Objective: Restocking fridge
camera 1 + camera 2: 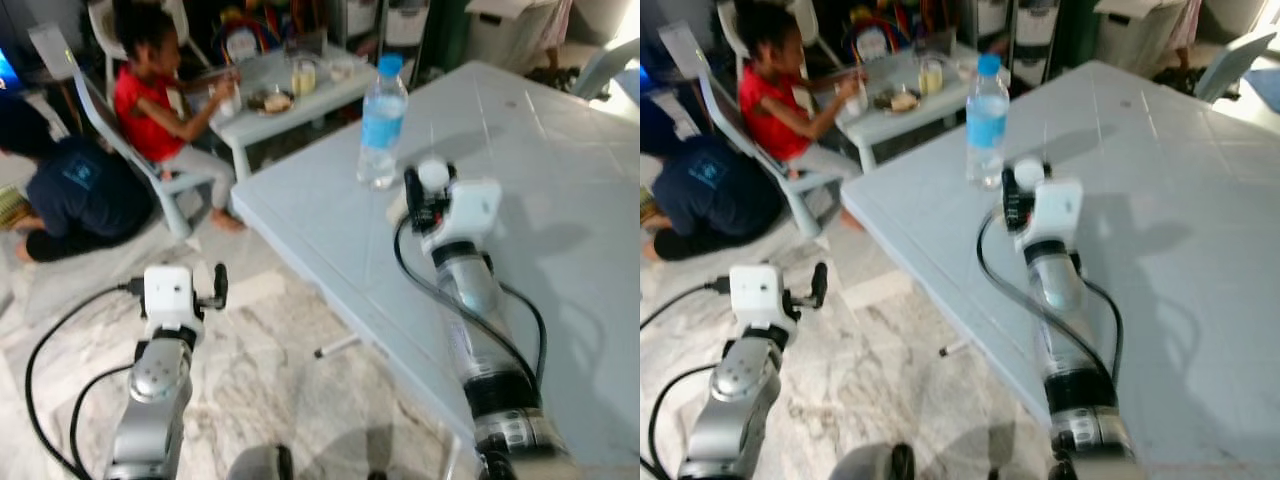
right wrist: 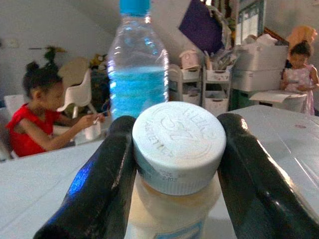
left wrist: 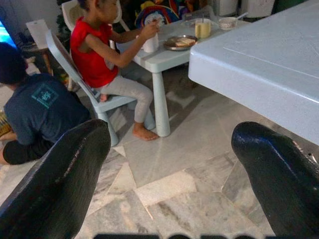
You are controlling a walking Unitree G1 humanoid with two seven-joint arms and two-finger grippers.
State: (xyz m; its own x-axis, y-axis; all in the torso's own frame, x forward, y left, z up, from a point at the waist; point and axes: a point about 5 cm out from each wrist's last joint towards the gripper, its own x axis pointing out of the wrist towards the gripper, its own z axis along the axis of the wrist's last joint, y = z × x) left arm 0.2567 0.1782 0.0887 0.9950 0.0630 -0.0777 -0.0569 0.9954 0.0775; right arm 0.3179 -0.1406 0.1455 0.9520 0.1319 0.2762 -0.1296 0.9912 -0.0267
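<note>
A white-capped jar (image 2: 178, 144) of pale sauce is held tilted above the light grey table (image 1: 330, 230), close to its corner. My right gripper (image 2: 178, 124) is shut on the jar, one black finger pressed against each side just under the cap. In the left eye view the jar's cap (image 1: 433, 173) shows above the right gripper (image 1: 428, 192). Just beyond it stands a clear water bottle (image 1: 382, 120) with a blue cap and label. My left gripper (image 3: 169, 164) hangs open over the marble floor, left of the table, holding nothing.
A child in red (image 1: 150, 95) sits on a white chair at a small table (image 1: 290, 95) with food. A person in dark blue (image 1: 75, 195) sits on the floor beside them. Another child (image 2: 300, 69) stands farther off. Storage bins line the back.
</note>
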